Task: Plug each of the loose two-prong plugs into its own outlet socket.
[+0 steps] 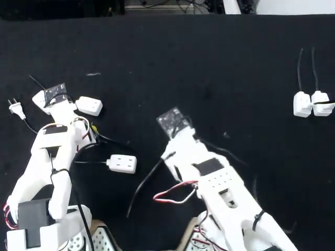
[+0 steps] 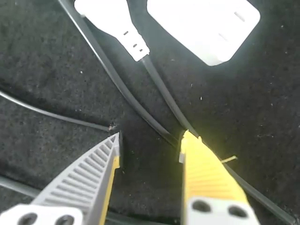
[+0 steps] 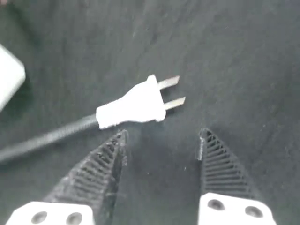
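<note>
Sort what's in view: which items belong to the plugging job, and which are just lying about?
Job: white two-prong plug on black cord; second white plug, far left; white plastic outlet socket; second white socket.
Lying about: black cloth table cover; dark cables beyond the table.

Fixed high, looking steeply down over the table (image 1: 209, 63) from the arms' side. Wrist-mounted, close above the table, facing out past left fingers (image 2: 206, 178) and right fingers (image 3: 93, 178). Shared by high and left wrist: white socket (image 1: 89, 106).
</note>
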{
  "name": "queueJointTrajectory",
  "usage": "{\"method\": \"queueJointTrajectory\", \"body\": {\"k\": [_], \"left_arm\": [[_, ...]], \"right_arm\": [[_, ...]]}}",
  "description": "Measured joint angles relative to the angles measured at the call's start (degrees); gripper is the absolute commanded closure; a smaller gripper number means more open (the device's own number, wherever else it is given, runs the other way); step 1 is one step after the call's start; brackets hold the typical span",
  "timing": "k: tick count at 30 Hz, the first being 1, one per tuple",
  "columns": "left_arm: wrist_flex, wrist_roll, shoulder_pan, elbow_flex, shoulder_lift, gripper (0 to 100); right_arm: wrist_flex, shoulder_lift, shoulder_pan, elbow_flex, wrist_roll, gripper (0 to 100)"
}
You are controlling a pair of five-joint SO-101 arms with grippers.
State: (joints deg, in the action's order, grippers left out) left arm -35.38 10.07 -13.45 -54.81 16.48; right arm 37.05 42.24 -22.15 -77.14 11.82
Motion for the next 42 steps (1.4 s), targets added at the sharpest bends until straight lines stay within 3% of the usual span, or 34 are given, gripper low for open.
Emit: {"method": "queueJointTrajectory", "body": {"k": [15,26,42], "left_arm": [[0.0,0.0,0.0,0.0,0.0,79],[0.0,0.0,0.0,0.0,0.0,79],[0.0,0.0,0.0,0.0,0.0,79]], "right_arm": [[-9.93,0.0,-3.25,1.85,-27.16,77.3],[-4.66,0.0,-10.37,0.88,-28.13,77.3],[-3.78,0.0,-9.93,0.62,-28.13,77.3]]}}
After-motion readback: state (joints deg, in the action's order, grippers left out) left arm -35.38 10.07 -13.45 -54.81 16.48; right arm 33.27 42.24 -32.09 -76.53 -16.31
